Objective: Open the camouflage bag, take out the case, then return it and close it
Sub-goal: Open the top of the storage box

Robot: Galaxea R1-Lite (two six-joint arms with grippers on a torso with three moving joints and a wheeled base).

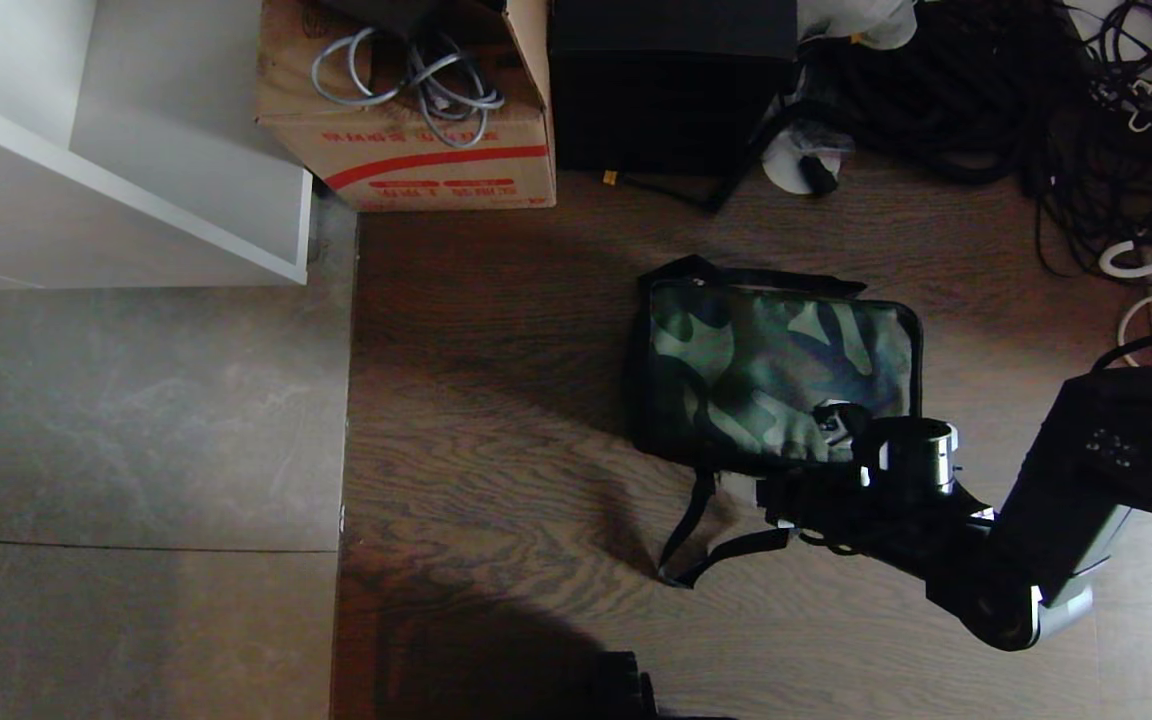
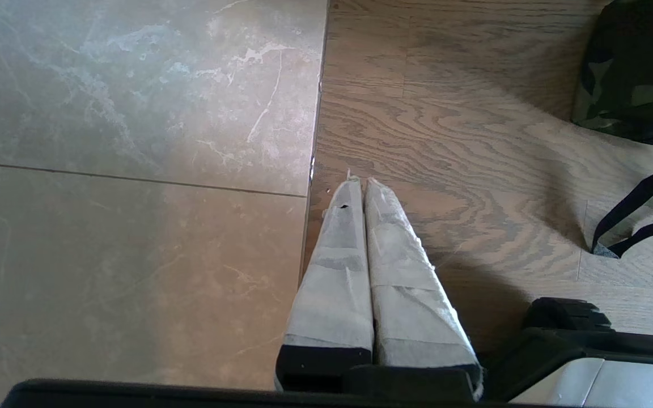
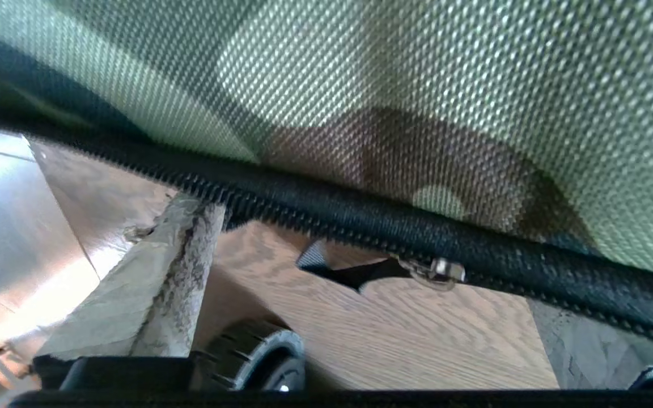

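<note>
Right gripper: at the near edge of the camouflage bag, jaws spread wide, nothing between them. In the right wrist view one tape-wrapped finger reaches up to the bag's black zipper track; the other finger shows only at the frame's far side. A small metal zipper pull sits on the track between the fingers, touched by neither.

Camouflage bag: lying flat on the wood-grain floor, lid down, zipper line closed as far as can be seen. Black webbing strap trails from its near edge onto the floor. The case cannot be seen.

Left gripper: parked high over the seam between wood floor and grey tile, well apart from the bag; taped fingers pressed together, empty.

Surroundings, head view: cardboard box with grey cables at the far side, a tall black box just beside it, a tangle of dark cords at far right, a white shelf unit at far left.
</note>
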